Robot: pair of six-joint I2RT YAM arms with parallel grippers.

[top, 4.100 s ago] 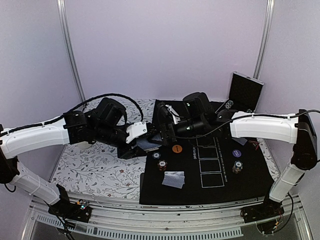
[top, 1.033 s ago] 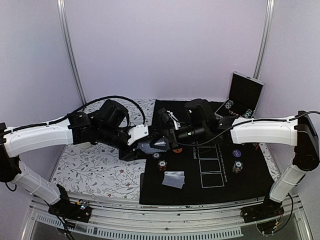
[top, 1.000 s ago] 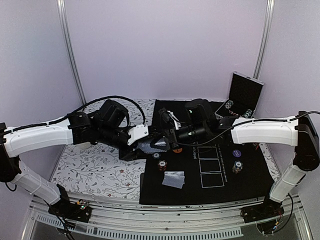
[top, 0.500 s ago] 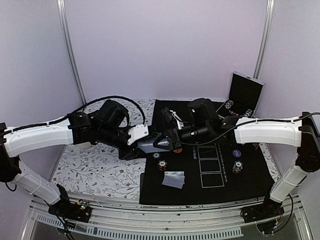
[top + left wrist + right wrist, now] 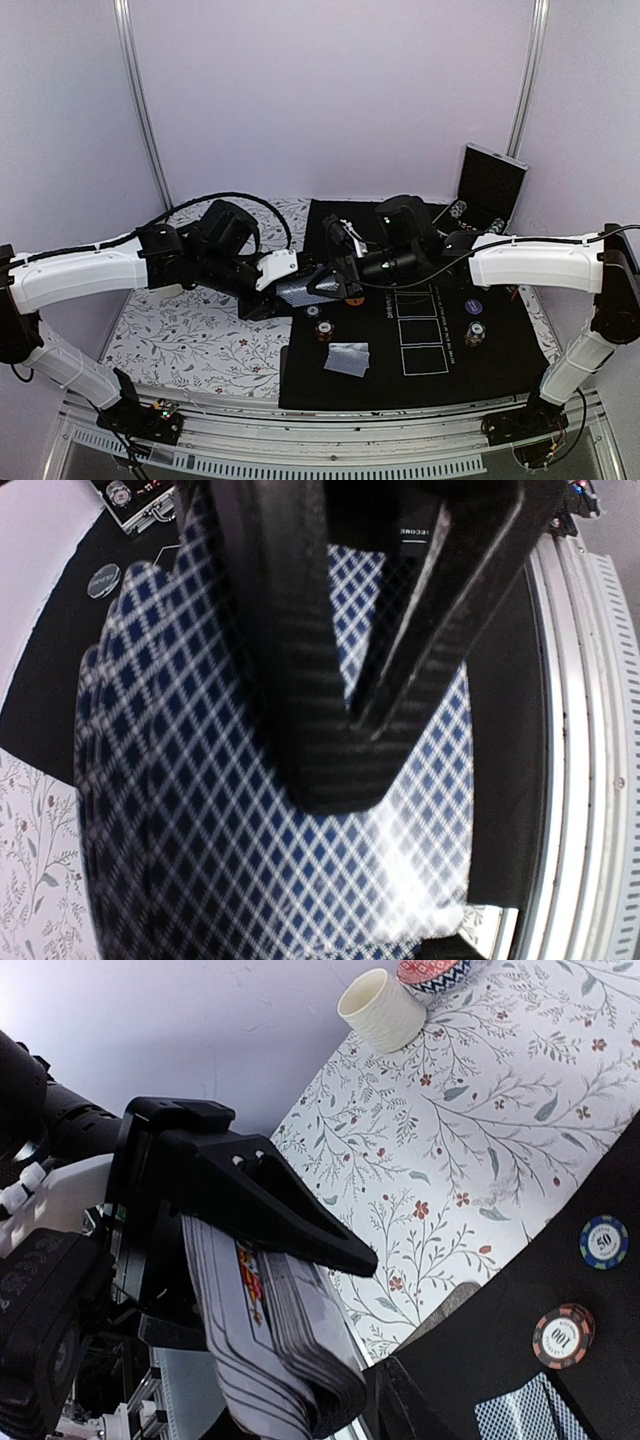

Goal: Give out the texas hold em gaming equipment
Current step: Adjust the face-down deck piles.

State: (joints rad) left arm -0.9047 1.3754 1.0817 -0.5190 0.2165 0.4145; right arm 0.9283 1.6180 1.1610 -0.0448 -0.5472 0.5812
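Observation:
A deck of blue-checked playing cards (image 5: 297, 292) hangs above the mat's left edge, with my left gripper (image 5: 283, 290) shut on it. In the left wrist view one finger (image 5: 300, 680) lies across the deck's (image 5: 250, 840) top card. My right gripper (image 5: 345, 281) sits at the deck's right end. The right wrist view shows the fanned card edges (image 5: 275, 1350), a face card among them, and one of my right fingers (image 5: 425, 1412) at the deck's lower corner. Its other finger is hidden. Two cards (image 5: 347, 357) and striped chips (image 5: 325, 330) lie on the mat.
The black mat (image 5: 440, 385) carries a purple disc (image 5: 473, 307), another chip (image 5: 474, 333) and printed card boxes (image 5: 420, 330). An open case (image 5: 490, 185) stands at the back right. A white cup (image 5: 380, 1008) and a patterned bowl (image 5: 430, 972) stand on the floral cloth (image 5: 190, 335).
My right arm has shifted a little to the right while staying at the deck's end. The left arm holds the deck almost still.

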